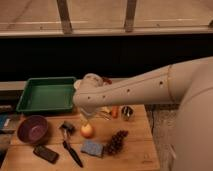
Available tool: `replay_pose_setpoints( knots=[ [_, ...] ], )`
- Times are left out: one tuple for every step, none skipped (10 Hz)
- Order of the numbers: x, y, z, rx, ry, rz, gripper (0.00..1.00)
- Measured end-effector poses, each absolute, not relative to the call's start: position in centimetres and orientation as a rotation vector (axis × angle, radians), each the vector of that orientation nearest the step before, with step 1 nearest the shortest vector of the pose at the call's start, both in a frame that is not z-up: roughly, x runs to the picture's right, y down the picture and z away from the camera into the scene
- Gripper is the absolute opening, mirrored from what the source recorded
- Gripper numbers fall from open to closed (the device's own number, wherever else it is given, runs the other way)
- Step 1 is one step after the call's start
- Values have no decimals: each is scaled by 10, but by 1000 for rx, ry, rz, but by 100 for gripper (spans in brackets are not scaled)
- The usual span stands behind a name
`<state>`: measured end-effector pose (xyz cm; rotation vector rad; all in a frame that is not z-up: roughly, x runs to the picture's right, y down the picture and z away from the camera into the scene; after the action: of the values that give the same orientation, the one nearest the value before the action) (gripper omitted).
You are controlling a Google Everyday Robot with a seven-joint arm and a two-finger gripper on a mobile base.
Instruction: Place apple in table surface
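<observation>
The apple, small and yellow-orange with a reddish blush, rests on the wooden table surface near its middle. My gripper hangs from the end of the white arm, which reaches in from the right. It is right above the apple. I cannot tell whether it touches the apple.
A green tray stands at the back left and a purple bowl at the left. A dark flat object, a black brush, a blue sponge and a grape bunch lie in front. A carrot and a small can sit behind the apple.
</observation>
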<state>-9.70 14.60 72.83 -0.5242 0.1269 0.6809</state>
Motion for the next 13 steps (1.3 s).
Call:
replay_pose_setpoints(
  knots=[
    [-114, 157, 733, -540, 123, 638, 63],
    [-127, 170, 741, -557, 127, 601, 63],
    [-135, 182, 752, -577, 133, 574, 63],
    [-137, 189, 760, -589, 140, 554, 63],
    [-138, 193, 765, -597, 148, 546, 63],
    [-137, 195, 767, -603, 154, 544, 63],
    [-133, 197, 770, -605, 159, 545, 63],
    [-132, 197, 772, -605, 161, 546, 63],
    [-129, 196, 774, -606, 161, 554, 63],
    [-124, 195, 778, -607, 167, 562, 63],
    [-119, 194, 782, -611, 177, 573, 63],
    [-115, 196, 787, -616, 188, 581, 63],
    [-110, 199, 794, -628, 201, 592, 63]
  ],
)
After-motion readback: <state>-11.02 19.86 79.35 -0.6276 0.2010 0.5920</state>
